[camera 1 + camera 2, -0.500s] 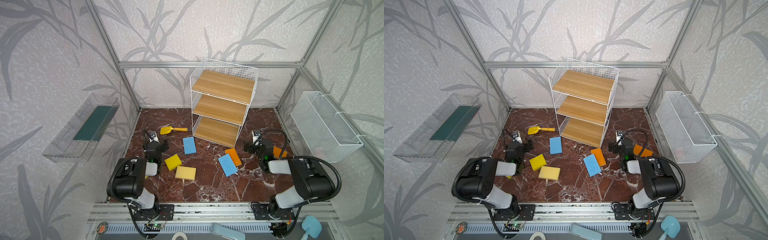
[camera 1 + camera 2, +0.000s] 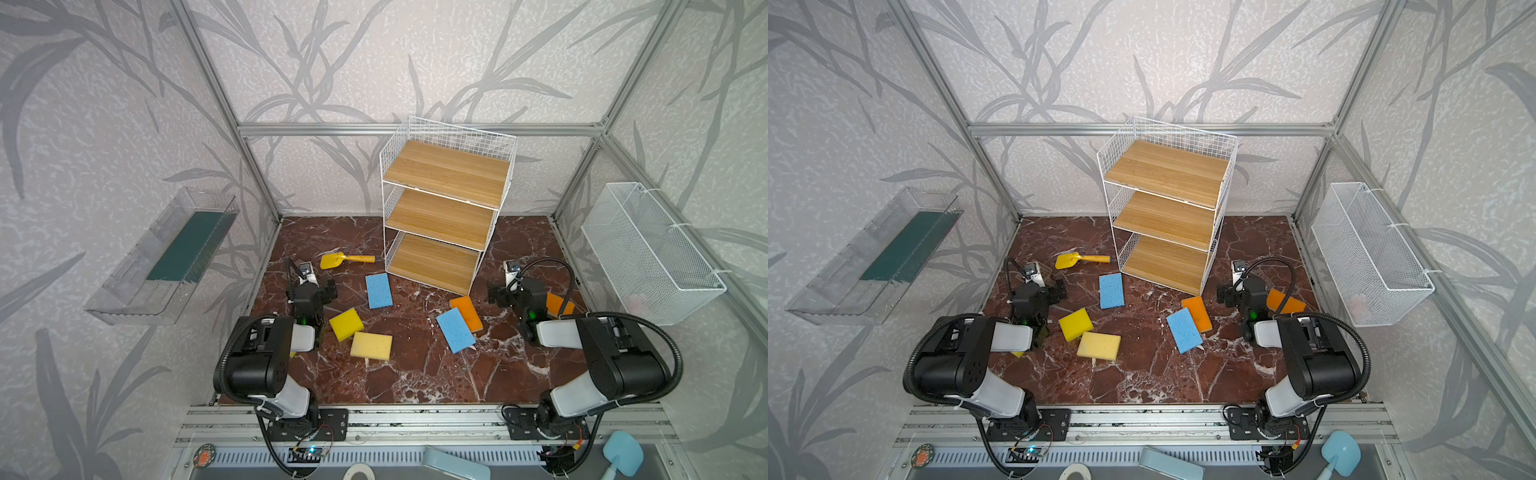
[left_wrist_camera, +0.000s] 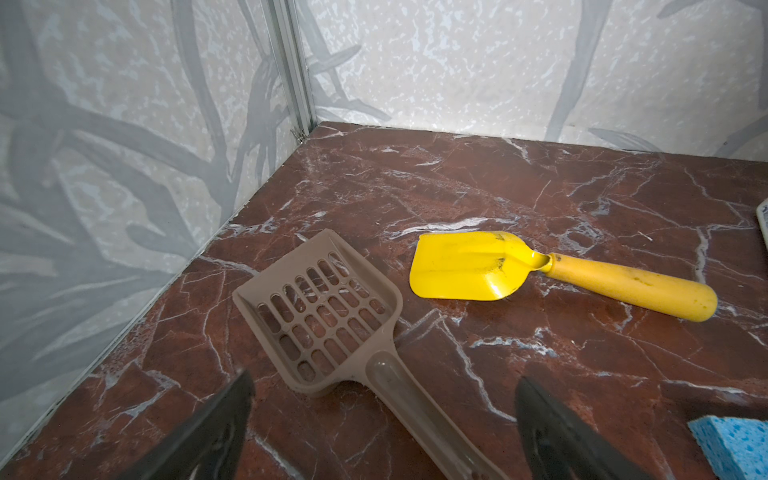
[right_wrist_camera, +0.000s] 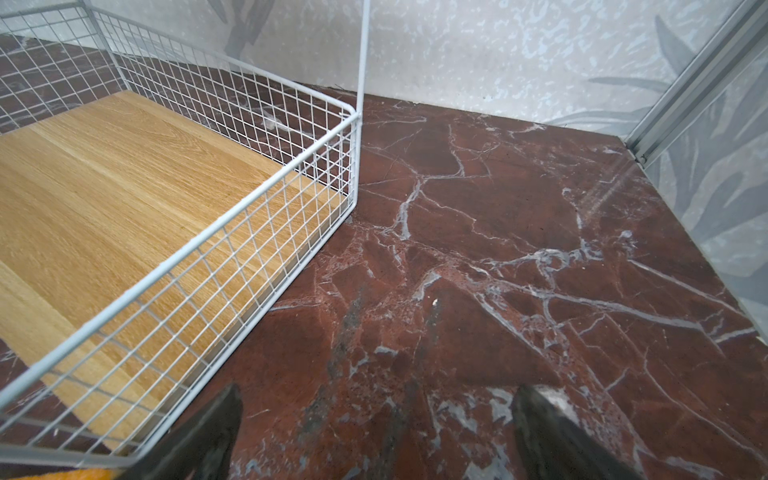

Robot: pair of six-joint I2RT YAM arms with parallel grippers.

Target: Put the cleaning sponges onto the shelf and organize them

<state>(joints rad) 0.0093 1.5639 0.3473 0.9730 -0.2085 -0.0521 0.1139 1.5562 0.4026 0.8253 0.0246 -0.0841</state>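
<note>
Nothing has moved since the earlier frame; both arms sit low. Both top views: shelf [image 2: 440, 216] far centre, boards bare. Visible sponges all on the floor: blue sponge [image 2: 378, 290] and yellow sponges [image 2: 346, 324] right of the left gripper [image 2: 329, 289]. Second blue sponge [image 2: 455, 330] and orange sponge [image 2: 467, 309] left of the right gripper [image 2: 495, 291], another orange sponge [image 2: 559, 303] just right of it. First pick not begun. Mid-floor open.

Left wrist: jaws wide, empty, brown scoop [image 3: 324, 316] handle below them, yellow scoop [image 3: 469, 266] beyond. Likely next move is a swing right to the blue sponge.

Right wrist: jaws wide, empty. Shelf's wire side close on the left, floor ahead open.
</note>
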